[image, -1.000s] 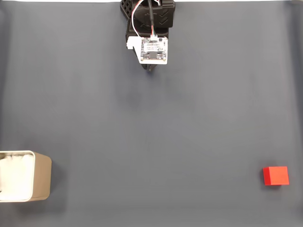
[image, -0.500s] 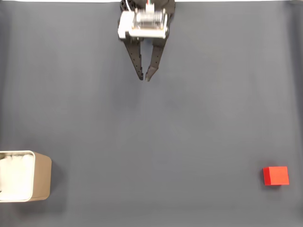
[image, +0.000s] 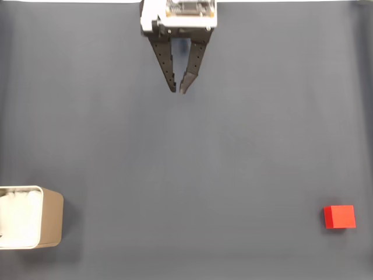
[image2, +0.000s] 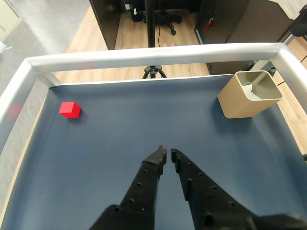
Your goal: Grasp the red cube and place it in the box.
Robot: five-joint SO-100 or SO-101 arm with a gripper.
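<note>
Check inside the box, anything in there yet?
No cube. The box shows just white lining in the wrist view; its near wall hides part of the floor. The red cube sits on the mat, far from it.

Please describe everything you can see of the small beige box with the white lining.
The small beige-tan square box has rounded corners, a white rim and crinkled white lining. It stands upright and open-topped on the dark grey mat, at the fixed view's lower left edge, partly cropped. Nothing touches it; it looks empty apart from the lining.

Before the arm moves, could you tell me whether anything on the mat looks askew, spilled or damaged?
Nothing stands out. The small bright red cube sits flat on the dark mat, and the beige-tan box with a white lining stands upright, apart from it.
</note>
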